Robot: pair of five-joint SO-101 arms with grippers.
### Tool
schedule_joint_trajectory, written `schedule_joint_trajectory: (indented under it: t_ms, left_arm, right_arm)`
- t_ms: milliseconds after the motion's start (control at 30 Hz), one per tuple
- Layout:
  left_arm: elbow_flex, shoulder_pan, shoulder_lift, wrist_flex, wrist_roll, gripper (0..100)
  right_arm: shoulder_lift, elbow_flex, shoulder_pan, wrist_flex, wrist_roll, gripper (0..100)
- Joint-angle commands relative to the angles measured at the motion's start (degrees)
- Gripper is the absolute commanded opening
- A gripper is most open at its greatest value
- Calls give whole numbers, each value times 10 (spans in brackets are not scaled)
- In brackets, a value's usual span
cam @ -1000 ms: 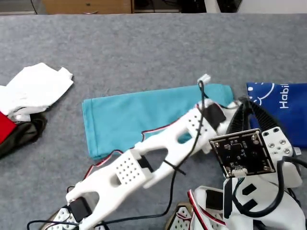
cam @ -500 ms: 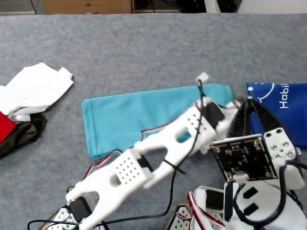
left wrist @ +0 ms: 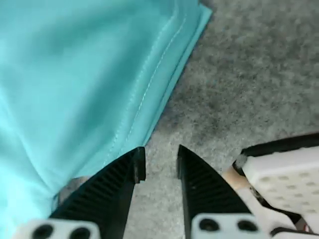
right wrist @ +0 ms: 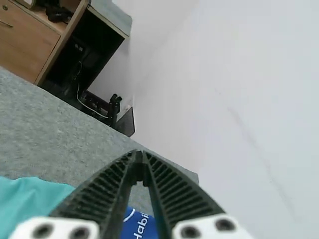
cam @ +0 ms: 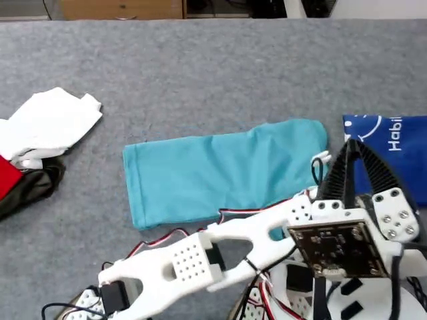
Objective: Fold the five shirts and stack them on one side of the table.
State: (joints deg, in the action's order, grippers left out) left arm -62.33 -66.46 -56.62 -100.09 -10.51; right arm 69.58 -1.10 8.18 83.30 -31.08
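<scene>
A teal shirt (cam: 220, 170), folded into a long strip, lies flat in the middle of the grey table (cam: 200, 73). In the left wrist view, my left gripper (left wrist: 159, 162) hovers open by a narrow gap just off the teal shirt's hemmed edge (left wrist: 149, 84), with bare table between its fingers. The left arm (cam: 200, 257) stretches from the near left corner toward the shirt's near right end. My right gripper (right wrist: 138, 159) is shut and points up at the wall; from above, the right gripper (cam: 348, 147) sits raised beside a folded blue shirt (cam: 393, 143).
At the left edge lies a pile of crumpled shirts: a white one (cam: 50, 123) above a red one (cam: 7, 175) and a black one (cam: 33, 187). The blue shirt occupies the right edge. Wooden furniture (cam: 120, 8) stands beyond the far edge.
The left arm drew back toward the near edge, off the teal shirt's right end. The shirt now lies more wrinkled, shifted slightly right. The right arm rose a little.
</scene>
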Motion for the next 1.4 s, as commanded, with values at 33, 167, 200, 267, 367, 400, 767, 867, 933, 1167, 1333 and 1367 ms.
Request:
schedule_joint_trajectory:
  t_ms: [33,167,200,267,367,400,767,867,933,1167,1333,1367]
  left_arm:
    - [14,1,41,-7,-10,129]
    - [15,16,52,-5,-16,129]
    - [10,21,58,-5,-16,129]
    - [-12,36,65,-4,-16,125]
    - [-72,59,66,-3,-15,124]
    - [-91,65,65,-3,-15,124]
    - [-131,105,31,120,69,69]
    - [-129,87,1,142,69,16]
    - [-129,74,-17,143,70,36]
    - [-129,46,-93,143,69,57]
    - [-139,48,-133,136,69,78]
    - [-156,48,-126,121,69,78]
  right_arm:
    - [1,15,12,-14,-10,3]
    - [1,15,12,-15,-10,3]
    - [1,15,12,-15,-10,3]
    - [1,15,12,-16,-10,3]
    - [1,16,12,-17,-9,3]
    - [1,21,12,-24,-6,3]
    - [-2,31,12,-47,-5,2]
    - [-3,31,8,-47,-5,2]
    - [-3,31,8,-48,-5,2]
    - [0,7,11,-48,-5,2]
    - [0,7,11,-48,-5,2]
    - [0,7,11,-48,-5,2]
